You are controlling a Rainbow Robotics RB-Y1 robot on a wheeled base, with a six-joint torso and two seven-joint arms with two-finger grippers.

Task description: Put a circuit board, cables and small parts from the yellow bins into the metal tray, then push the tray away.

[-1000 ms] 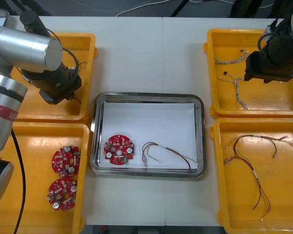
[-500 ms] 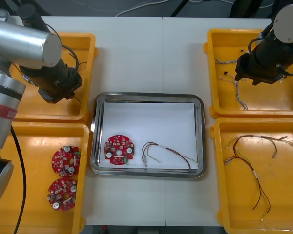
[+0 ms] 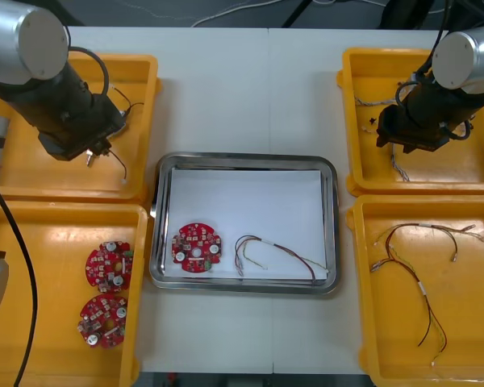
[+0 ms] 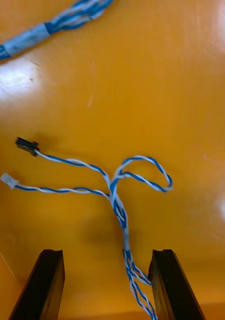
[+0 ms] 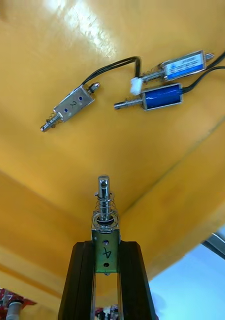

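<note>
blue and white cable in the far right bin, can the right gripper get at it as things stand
Probably yes: the right gripper is open just over the blue and white cable, which runs between its fingers on the yellow bin floor, nothing covering it.

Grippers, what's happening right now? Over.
Left gripper fingers shut on small metal part. Right gripper fingers open over twisted blue and white cable. Nothing blocking shiny metal tray.

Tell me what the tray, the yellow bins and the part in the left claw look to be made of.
The metal tray: polished steel by the look, mirror-bright rim; the inside is matte white, perhaps paper. The yellow bins: likely moulded plastic, glossy with soft glare. The small metal part, held in the left claw: bare silvery metal with a coiled spring.
</note>
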